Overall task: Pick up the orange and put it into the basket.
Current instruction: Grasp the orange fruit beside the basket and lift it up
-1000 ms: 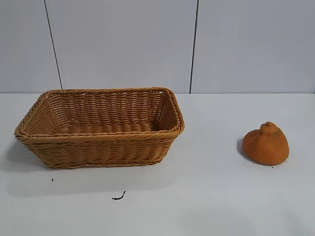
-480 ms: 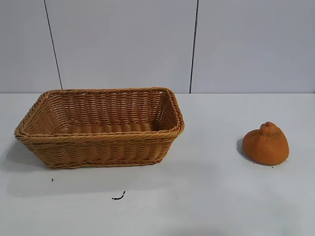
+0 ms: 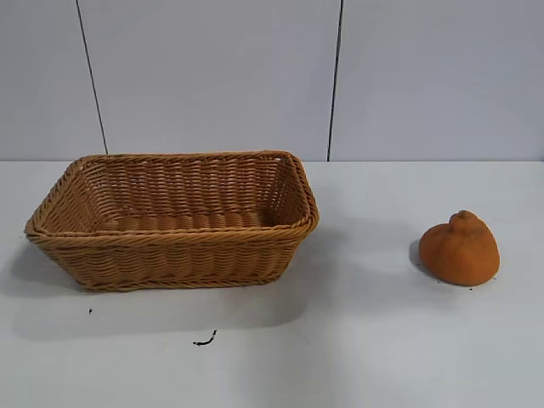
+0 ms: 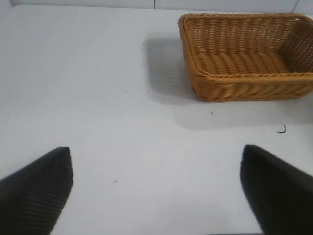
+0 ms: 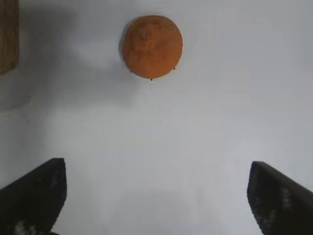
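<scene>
The orange (image 3: 459,249) sat on the table (image 3: 365,340), well apart from the basket (image 3: 174,219). The right gripper (image 5: 155,196) hung above it, fingers (image 5: 34,196) spread wide, apparently not yet level with the fruit. The left gripper (image 4: 156,188) was likewise parted well short of the basket.

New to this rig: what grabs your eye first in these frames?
The wicker basket stands out first, sitting at the table's left with nothing in it. Next is the lumpy orange, alone on the white table well to the basket's right. The right gripper is over the table with its fingers open, the orange ahead of it; the left gripper is also open.
</scene>
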`<action>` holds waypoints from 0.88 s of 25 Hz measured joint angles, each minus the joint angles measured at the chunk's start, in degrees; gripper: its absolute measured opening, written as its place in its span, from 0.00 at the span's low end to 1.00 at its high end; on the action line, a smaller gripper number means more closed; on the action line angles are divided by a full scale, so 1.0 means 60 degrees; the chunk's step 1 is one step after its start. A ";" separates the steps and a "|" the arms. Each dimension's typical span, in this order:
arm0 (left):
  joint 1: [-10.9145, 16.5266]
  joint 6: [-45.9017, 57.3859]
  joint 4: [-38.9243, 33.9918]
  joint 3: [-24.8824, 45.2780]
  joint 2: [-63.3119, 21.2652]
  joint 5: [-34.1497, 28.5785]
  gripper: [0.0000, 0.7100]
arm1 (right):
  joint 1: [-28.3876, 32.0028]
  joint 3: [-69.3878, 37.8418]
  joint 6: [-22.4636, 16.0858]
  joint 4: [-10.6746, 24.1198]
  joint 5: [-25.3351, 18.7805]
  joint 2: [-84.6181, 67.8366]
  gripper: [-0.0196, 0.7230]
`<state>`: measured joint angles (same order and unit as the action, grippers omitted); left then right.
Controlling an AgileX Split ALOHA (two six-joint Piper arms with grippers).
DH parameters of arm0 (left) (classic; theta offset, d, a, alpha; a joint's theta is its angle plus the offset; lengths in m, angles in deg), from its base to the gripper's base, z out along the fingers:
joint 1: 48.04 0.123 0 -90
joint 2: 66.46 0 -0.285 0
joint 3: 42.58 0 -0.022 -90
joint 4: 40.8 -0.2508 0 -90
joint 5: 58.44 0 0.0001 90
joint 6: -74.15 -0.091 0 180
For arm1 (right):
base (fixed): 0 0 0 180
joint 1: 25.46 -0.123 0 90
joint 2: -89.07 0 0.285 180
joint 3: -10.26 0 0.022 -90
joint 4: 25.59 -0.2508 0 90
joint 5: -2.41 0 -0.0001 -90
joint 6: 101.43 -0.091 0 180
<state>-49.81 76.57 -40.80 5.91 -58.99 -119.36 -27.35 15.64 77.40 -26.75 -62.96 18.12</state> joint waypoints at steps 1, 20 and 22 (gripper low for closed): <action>0.0000 0.0000 0.0000 0.0000 0.0000 0.0000 0.94 | 0.0000 0.0188 -0.0009 0.0000 0.0000 0.0430 0.96; 0.0000 0.0000 0.0000 0.0000 0.0000 0.0000 0.94 | 0.0000 0.0543 -0.0532 0.0091 0.1366 0.3788 0.94; 0.0000 0.0000 0.0000 0.0000 0.0000 0.0000 0.94 | 0.0000 0.0543 -0.0615 0.0081 0.1500 0.3828 0.90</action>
<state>-49.81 76.57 -40.80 5.91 -58.99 -119.36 -27.35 18.90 73.71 -26.26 -53.96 41.09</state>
